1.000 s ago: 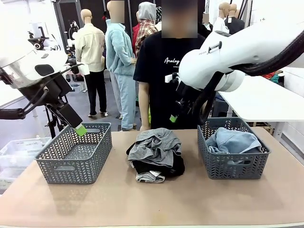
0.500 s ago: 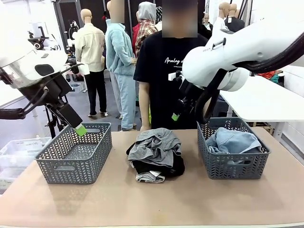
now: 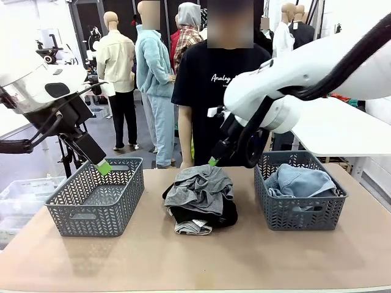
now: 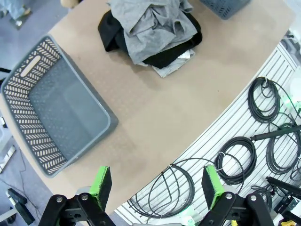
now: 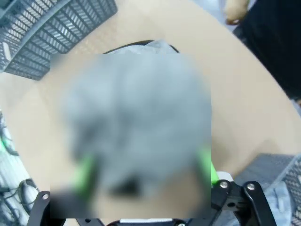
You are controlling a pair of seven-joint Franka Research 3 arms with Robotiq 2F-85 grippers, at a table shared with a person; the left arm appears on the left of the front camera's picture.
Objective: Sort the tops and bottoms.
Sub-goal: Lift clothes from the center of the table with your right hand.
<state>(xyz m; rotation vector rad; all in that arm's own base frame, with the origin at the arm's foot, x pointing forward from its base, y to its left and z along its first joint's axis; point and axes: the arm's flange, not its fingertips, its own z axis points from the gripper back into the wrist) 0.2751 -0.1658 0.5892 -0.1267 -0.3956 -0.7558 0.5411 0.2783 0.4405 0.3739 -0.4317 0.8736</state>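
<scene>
Between left basket [image 3: 91, 217] and right basket [image 3: 299, 213] — garment pile [image 3: 201, 189], right hand [image 3: 214, 160] above

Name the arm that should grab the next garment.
Right: the right gripper hangs open just above the garment pile; the left gripper sits by the left basket, farther away.

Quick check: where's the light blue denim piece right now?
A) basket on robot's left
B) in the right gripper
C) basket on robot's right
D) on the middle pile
C: the light blue denim garment lies inside the basket on the robot's right, apart from the grey and black pile mid-table.
</scene>
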